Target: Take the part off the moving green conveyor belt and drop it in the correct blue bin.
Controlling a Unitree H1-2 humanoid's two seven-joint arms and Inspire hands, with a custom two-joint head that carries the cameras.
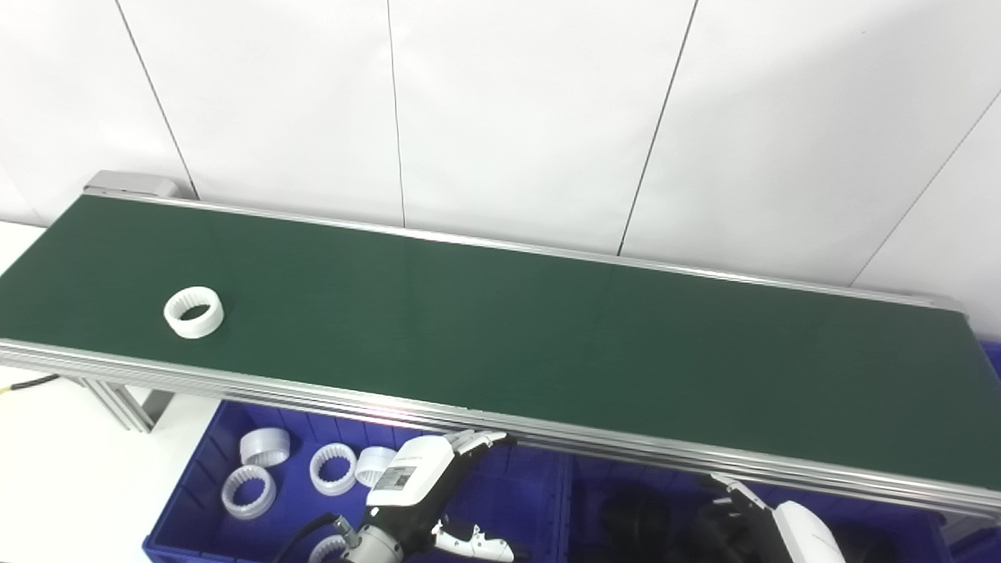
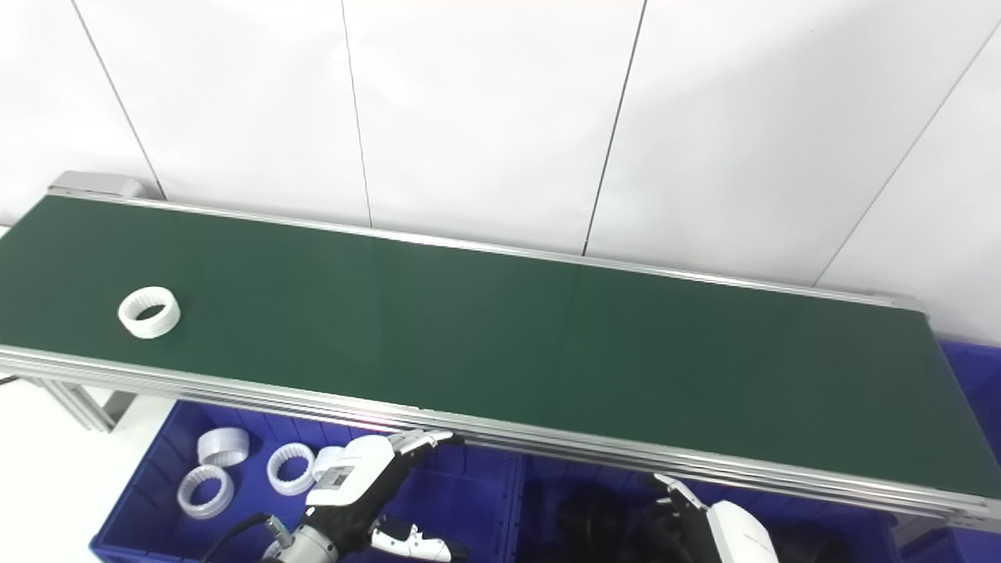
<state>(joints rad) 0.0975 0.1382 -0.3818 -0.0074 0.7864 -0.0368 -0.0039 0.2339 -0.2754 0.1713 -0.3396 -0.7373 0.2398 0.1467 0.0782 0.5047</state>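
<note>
A white toothed ring (image 1: 194, 312) lies on the green conveyor belt (image 1: 500, 328) near its left end, close to the front rail. My left hand (image 1: 422, 477) hovers below the belt's front edge over the left blue bin (image 1: 195, 485), fingers stretched toward the rail, thumb apart, holding nothing. My right hand (image 1: 782, 528) shows only partly at the bottom edge, over the bin of dark parts (image 1: 649, 520); whether it is open or shut is not visible.
The left bin holds several white rings (image 1: 264, 447). The belt's aluminium front rail (image 1: 547, 430) runs between the hands and the belt. A white panelled wall stands behind. Another blue bin edge (image 1: 992, 360) shows at the far right.
</note>
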